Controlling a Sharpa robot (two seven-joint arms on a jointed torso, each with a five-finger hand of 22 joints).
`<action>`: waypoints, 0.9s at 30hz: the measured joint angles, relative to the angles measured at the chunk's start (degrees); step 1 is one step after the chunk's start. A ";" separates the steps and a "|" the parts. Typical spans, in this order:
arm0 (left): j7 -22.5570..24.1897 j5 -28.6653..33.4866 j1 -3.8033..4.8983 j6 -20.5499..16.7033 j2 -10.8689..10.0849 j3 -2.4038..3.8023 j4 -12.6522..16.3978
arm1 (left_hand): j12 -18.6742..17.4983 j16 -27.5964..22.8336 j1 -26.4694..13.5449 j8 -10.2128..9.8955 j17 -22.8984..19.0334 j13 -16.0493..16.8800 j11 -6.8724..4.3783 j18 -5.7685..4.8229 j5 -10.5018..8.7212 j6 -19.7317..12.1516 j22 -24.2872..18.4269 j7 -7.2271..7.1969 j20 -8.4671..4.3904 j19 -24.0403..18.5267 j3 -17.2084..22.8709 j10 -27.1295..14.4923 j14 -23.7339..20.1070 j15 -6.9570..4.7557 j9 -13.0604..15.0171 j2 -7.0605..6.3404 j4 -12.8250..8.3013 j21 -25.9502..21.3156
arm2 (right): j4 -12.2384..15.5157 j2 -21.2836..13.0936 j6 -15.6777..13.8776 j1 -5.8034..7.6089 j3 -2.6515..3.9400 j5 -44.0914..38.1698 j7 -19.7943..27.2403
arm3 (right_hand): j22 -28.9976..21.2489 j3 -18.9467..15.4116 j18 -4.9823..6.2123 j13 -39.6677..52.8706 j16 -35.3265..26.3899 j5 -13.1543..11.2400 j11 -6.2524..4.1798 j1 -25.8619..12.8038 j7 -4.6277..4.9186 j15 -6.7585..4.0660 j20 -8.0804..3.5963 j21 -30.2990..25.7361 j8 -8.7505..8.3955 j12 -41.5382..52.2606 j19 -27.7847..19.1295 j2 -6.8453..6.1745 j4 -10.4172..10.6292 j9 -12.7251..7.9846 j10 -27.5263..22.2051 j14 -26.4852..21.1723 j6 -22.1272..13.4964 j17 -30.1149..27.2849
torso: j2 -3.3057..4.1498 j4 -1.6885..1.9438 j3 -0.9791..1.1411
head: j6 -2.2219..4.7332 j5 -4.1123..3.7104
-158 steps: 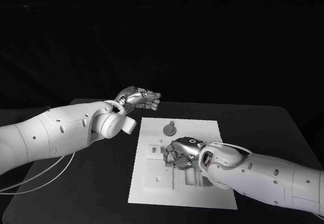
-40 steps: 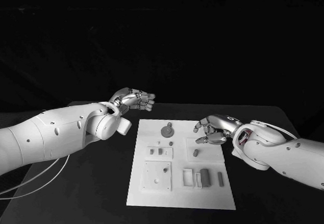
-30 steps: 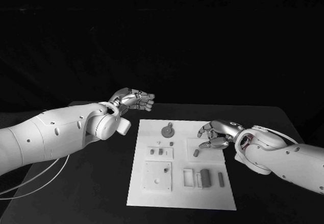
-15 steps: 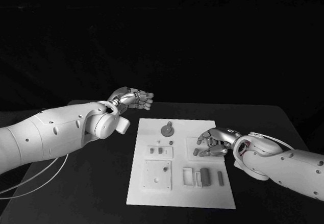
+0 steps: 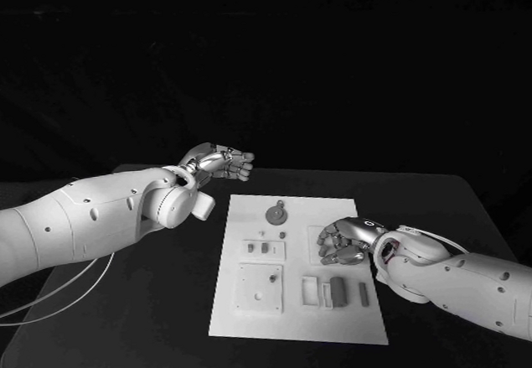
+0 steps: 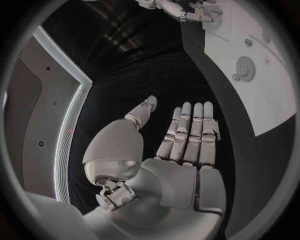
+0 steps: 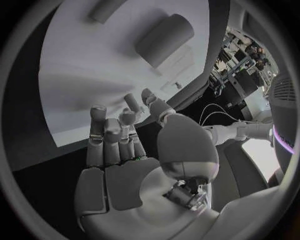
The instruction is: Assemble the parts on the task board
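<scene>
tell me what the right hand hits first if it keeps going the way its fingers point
Probably the task board itself: the right hand hovers over its right side, fingers angled down at the white surface. Depth is unclear.

Black table (image 5: 164, 299) is sitting against a fully dark backdrop, nothing readable behind it. A pale panel with a bright strip edge (image 6: 69, 125) is running alongside the table. Lit room clutter (image 7: 240, 60) is showing past the table edge, too small to identify.
</scene>
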 measured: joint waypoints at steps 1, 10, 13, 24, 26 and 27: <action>0.00 0.00 0.00 0.00 0.00 0.00 -0.01 | 0.00 0.00 0.00 0.00 0.01 0.00 0.00 0.00 0.00 0.00 0.00 0.00 0.00 0.00 0.00 0.00 0.00 0.00 0.00 0.00 0.00 0.00 | -0.05 0.07 -0.03 -0.02 0.00 -0.04 0.02 | 0.00 0.01 0.00 0.00 0.00 0.00 0.00 0.33 0.00 0.00 0.00 0.00 0.08 0.14 0.00 0.33 -0.01 0.06 0.00 0.00 0.00 0.00 | -0.01 -0.01 -0.01 | 0.00 0.03; 0.00 0.00 0.00 0.00 0.00 0.00 -0.01 | 0.00 0.00 0.00 0.00 0.05 0.00 0.00 0.00 0.00 0.00 -0.01 0.00 0.00 0.00 0.00 0.00 0.00 0.00 0.00 0.00 0.00 0.00 | -0.40 0.43 -0.20 -0.11 0.01 -0.46 0.12 | 0.00 0.49 0.00 -0.06 0.31 0.00 -0.93 1.50 -0.35 -0.63 0.02 0.25 1.79 0.24 0.00 2.57 -0.17 0.60 0.52 0.16 0.99 -0.24 | -0.03 -0.07 -0.04 | -0.06 0.20; 0.00 0.00 0.00 0.00 -0.03 0.00 -0.01 | 0.00 0.00 0.00 0.00 0.05 0.01 0.00 0.00 0.00 0.00 -0.01 0.00 0.00 0.00 0.00 0.00 0.00 0.00 0.00 0.00 0.00 0.00 | -0.53 0.43 -0.34 -0.11 0.01 -0.67 0.12 | 0.00 0.49 0.00 -0.13 0.51 0.00 -1.34 2.08 -0.85 -1.09 0.11 0.33 2.37 0.24 0.09 3.15 -0.17 0.81 0.52 0.07 2.07 -0.29 | -0.03 -0.07 -0.03 | -0.07 0.23; 0.00 0.00 0.00 0.00 -0.04 0.00 -0.03 | 0.00 0.00 0.00 0.00 0.04 -0.05 0.00 0.00 0.00 0.00 0.04 0.00 0.00 0.00 0.00 0.00 0.00 0.00 0.01 0.00 0.00 0.00 | -0.47 0.38 -0.70 -0.14 0.01 -1.16 0.11 | 0.01 0.49 0.00 -0.29 0.56 0.00 -1.75 2.93 -1.09 -1.65 -0.34 0.33 3.00 0.24 0.10 4.00 -0.17 1.06 0.93 0.21 3.67 -0.45 | -0.03 -0.12 0.01 | -0.10 0.23; 0.00 0.00 0.00 0.00 -0.04 0.00 -0.03 | 0.00 0.00 0.00 0.00 0.05 -0.05 0.00 0.00 0.00 0.00 0.04 0.00 0.00 0.00 0.00 0.00 0.00 0.00 0.01 0.00 0.00 0.00 | -0.47 0.38 -0.72 -0.15 0.01 -1.20 0.11 | 0.04 0.49 0.00 -0.29 0.55 0.00 -1.81 2.93 -1.29 -1.65 -0.34 0.33 3.00 0.24 0.10 4.00 -0.17 1.06 0.99 0.21 3.88 -0.45 | -0.03 -0.13 0.04 | -0.14 0.23; 0.00 0.00 0.00 0.00 -0.04 0.00 -0.03 | 0.00 0.00 0.00 0.00 0.08 -0.04 0.00 0.00 0.00 0.00 0.04 0.00 0.00 0.00 0.00 0.00 0.00 0.00 0.01 0.00 0.00 0.00 | -0.47 0.38 -0.74 -0.15 0.01 -1.22 0.11 | 0.05 0.49 0.00 -0.30 0.55 0.00 -1.96 2.93 -1.34 -1.65 -0.34 0.38 3.00 0.24 0.10 4.00 -0.17 1.06 1.14 0.21 3.93 -0.48 | -0.03 -0.13 0.04 | -0.16 0.23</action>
